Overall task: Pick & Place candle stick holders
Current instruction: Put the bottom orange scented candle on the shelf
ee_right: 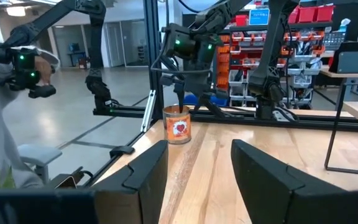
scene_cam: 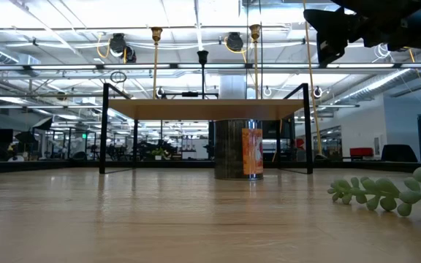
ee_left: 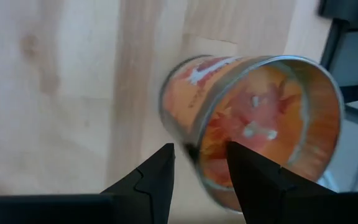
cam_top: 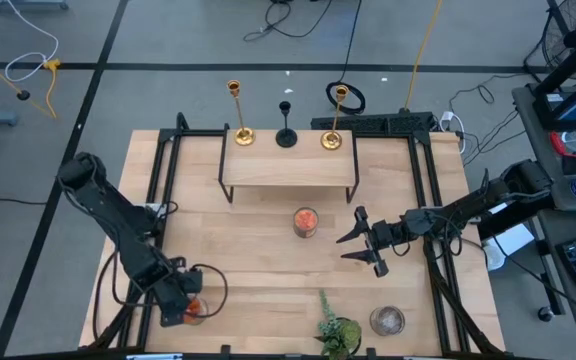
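Note:
Three candle stick holders stand by their round bases along the far edge of a low wooden shelf (cam_top: 288, 168): a gold one (cam_top: 235, 110), a shorter black one (cam_top: 286, 125) and another gold one (cam_top: 336, 118). No gripper is near them. My left gripper (cam_top: 193, 308) is open at the table's near left, pointing steeply down over an orange jar candle (ee_left: 260, 118). One finger stands outside the jar's wall and one over its mouth. My right gripper (cam_top: 345, 248) hangs open and level above the table's middle right, holding nothing. My left gripper comes at the orange jar candle from above, its fingers (ee_left: 160, 174) on either side of the jar's rim (ee_left: 194, 146). I cannot tell whether they touch it. The jar stands upright on the table (ee_right: 178, 127).
A second orange jar candle (cam_top: 306, 221) stands in front of the shelf. A small green plant (cam_top: 338, 330) and a grey jar candle (cam_top: 387, 321) sit at the near right. Black rails (cam_top: 168, 160) frame the table's left and right sides.

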